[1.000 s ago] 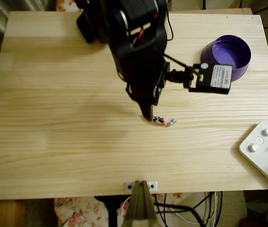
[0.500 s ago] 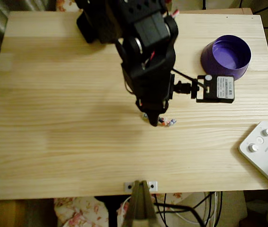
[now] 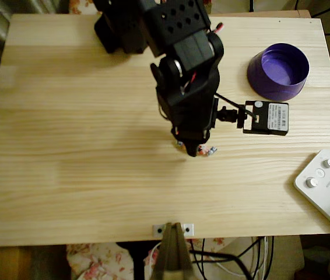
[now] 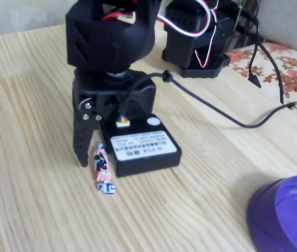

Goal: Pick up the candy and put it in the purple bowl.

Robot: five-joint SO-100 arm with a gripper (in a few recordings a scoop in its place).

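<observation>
The candy (image 4: 102,168), a tiny wrapped sweet in orange-pink, black and pale blue, lies flat on the wooden table. In the overhead view both its ends peek out from under the black arm. My gripper (image 4: 92,161) is down at the table with one black finger (image 4: 80,144) standing just left of the candy. The other finger is hidden under the black labelled box (image 4: 140,148) on the candy's right. The jaws look open with the candy lying between them, and my gripper (image 3: 195,153) sits at the arm's lower tip. The purple bowl (image 3: 270,87) stands at the far right, apart from the arm.
A white button box (image 3: 328,186) lies at the table's right front corner. The arm's base (image 3: 124,23) stands at the back edge with cables (image 4: 253,79) trailing off beside it. A metal clamp (image 3: 172,230) sits on the front edge. The bowl's rim (image 4: 264,202) is at the lower right.
The arm has moved right and towards the front edge, bringing its fingertips from just left of the candy to down around it. The candy's middle is now covered.
</observation>
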